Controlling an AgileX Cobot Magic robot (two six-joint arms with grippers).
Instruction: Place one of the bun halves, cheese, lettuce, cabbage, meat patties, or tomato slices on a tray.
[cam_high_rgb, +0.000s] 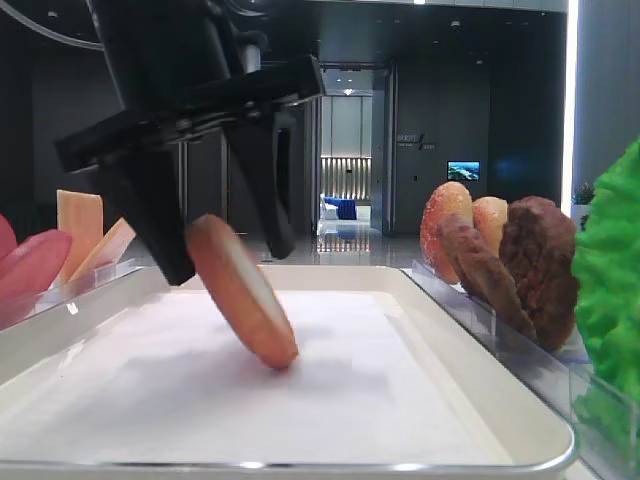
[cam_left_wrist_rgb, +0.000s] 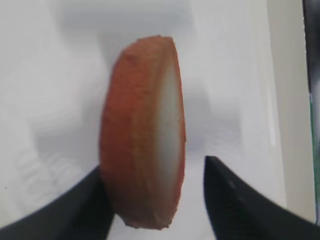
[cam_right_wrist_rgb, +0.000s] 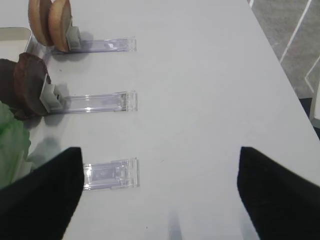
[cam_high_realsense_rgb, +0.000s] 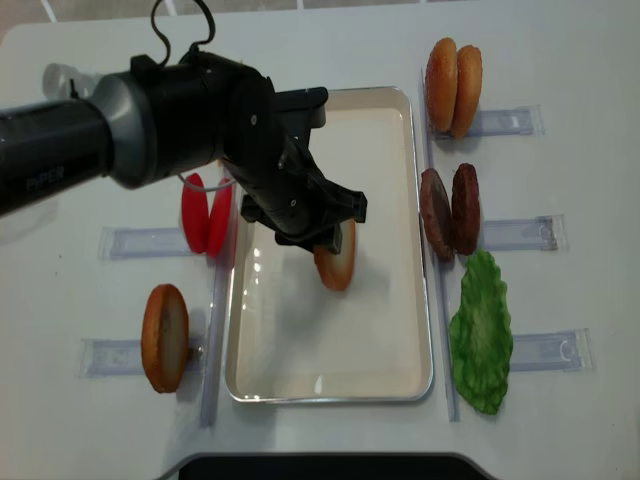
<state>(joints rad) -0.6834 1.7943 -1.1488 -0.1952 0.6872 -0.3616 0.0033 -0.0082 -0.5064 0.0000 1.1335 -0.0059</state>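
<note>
A bun half (cam_high_rgb: 240, 290) stands tilted on the white tray (cam_high_rgb: 500, 405), its lower edge on the liner and its top leaning against one finger of my left gripper (cam_high_rgb: 228, 262). From the left wrist, the bun half (cam_left_wrist_rgb: 140, 135) sits on edge with its pale face to the right. One finger of my left gripper (cam_left_wrist_rgb: 152, 167) touches its crust. The other finger stands apart from it with tray (cam_left_wrist_rgb: 50, 100) showing in the gap, so the jaws are open. From above, the bun half (cam_high_realsense_rgb: 335, 265) lies mid-tray (cam_high_realsense_rgb: 330, 350). My right gripper (cam_right_wrist_rgb: 160, 150) hangs open over bare table.
Right of the tray, clear holders carry two bun halves (cam_high_realsense_rgb: 452, 85), meat patties (cam_high_realsense_rgb: 450, 210) and lettuce (cam_high_realsense_rgb: 482, 335). On the left are tomato slices (cam_high_realsense_rgb: 207, 215) and another bun half (cam_high_realsense_rgb: 165, 335). Cheese slices (cam_high_rgb: 82, 228) stand far left. The lettuce holder (cam_right_wrist_rgb: 110, 172) lies by my right gripper.
</note>
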